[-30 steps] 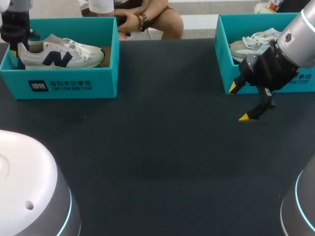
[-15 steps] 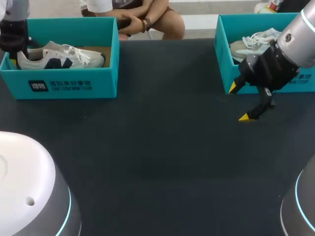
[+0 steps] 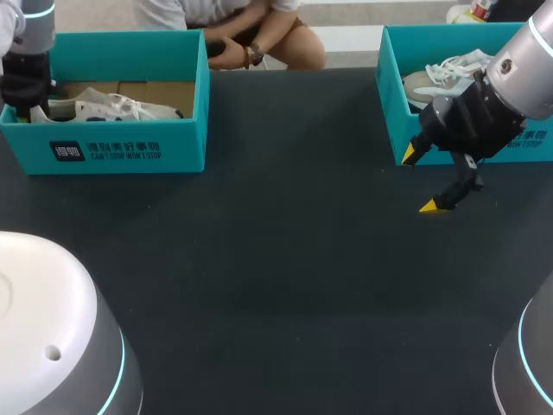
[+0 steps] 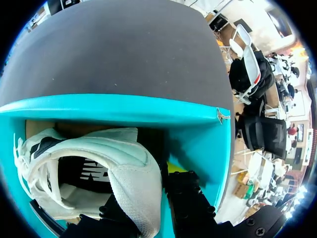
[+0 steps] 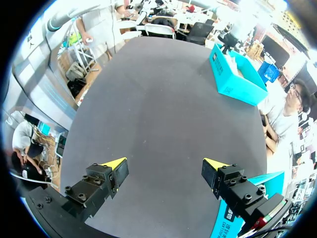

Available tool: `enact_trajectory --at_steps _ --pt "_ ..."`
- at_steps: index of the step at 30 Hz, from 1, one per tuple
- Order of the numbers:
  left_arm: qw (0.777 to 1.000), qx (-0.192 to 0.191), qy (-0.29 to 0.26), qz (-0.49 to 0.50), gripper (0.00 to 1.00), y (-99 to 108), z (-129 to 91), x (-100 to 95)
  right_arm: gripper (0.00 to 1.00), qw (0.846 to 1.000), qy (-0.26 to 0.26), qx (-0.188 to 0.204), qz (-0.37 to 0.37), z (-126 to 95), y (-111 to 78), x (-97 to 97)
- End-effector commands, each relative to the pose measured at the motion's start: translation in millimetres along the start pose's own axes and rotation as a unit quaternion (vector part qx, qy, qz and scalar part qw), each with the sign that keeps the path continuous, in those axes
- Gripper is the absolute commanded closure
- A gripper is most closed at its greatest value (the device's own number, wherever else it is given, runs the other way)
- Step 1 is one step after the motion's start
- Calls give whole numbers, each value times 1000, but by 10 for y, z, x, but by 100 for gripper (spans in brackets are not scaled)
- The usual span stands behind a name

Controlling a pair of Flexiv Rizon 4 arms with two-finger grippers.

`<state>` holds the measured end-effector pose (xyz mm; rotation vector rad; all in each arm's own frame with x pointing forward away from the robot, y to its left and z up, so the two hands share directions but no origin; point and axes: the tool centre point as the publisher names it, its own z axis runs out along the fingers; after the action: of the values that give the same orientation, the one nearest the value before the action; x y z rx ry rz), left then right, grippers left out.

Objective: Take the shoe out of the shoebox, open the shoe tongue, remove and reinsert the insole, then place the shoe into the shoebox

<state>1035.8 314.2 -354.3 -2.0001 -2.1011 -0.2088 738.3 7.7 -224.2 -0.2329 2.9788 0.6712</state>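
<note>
A white shoe [image 3: 104,108] with dark side markings lies low inside the left teal shoebox [image 3: 130,151], toe pointing toward the table's middle. My left gripper [image 3: 24,97] stands at the box's left end, over the shoe's heel. In the left wrist view the gripper [image 4: 148,186] is shut on the padded heel collar of the shoe [image 4: 99,153]. One finger is outside the heel, close to the shoebox wall, and the other is inside the shoe. My right gripper [image 3: 419,180] hangs open over the table, holding nothing; its own view shows the gripper [image 5: 165,166] above bare tabletop.
A second teal box [image 3: 393,95] holding another white shoe [image 3: 441,78] stands at the back right, just behind my right gripper. The dark table stretches between the two boxes. My arms' white bases [image 3: 43,328] fill the near corners.
The left gripper has lowered the shoe deeper into the left shoebox. The right arm has not moved.
</note>
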Motion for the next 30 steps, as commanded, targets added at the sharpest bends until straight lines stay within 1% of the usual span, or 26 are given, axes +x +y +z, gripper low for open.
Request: enact_trajectory --at_steps 1,6,12,13,14,15,17,19,25,30 --pt "1000 4 3 -1 100 23 84 -14 0 1000 -1 0 0 9 -2 4" --pt "1000 11 7 0 100 19 159 -31 0 1000 -1 0 0 9 -2 4" --pt "1000 6 -1 13 100 18 198 -53 0 1000 -1 0 0 9 -2 4" --pt "1000 6 2 13 89 4 197 -55 0 1000 -1 0 0 9 -2 4" --pt "1000 5 0 14 73 3 203 -56 0 1000 -1 0 0 9 -2 4" --pt "1000 4 0 16 70 2 211 -59 0 1000 -1 0 0 9 -2 4" --pt "1000 0 -4 21 67 -3 216 -60 0 1000 -1 0 0 9 -2 4" --pt "1000 0 -6 21 61 -9 218 -59 0 1000 -1 0 0 9 -2 4" --pt "1000 0 -14 23 64 -9 175 -49 0 1000 -1 0 0 9 -2 4" --pt "999 -4 -23 28 64 -31 82 -45 0 1000 -1 0 0 9 -2 4"
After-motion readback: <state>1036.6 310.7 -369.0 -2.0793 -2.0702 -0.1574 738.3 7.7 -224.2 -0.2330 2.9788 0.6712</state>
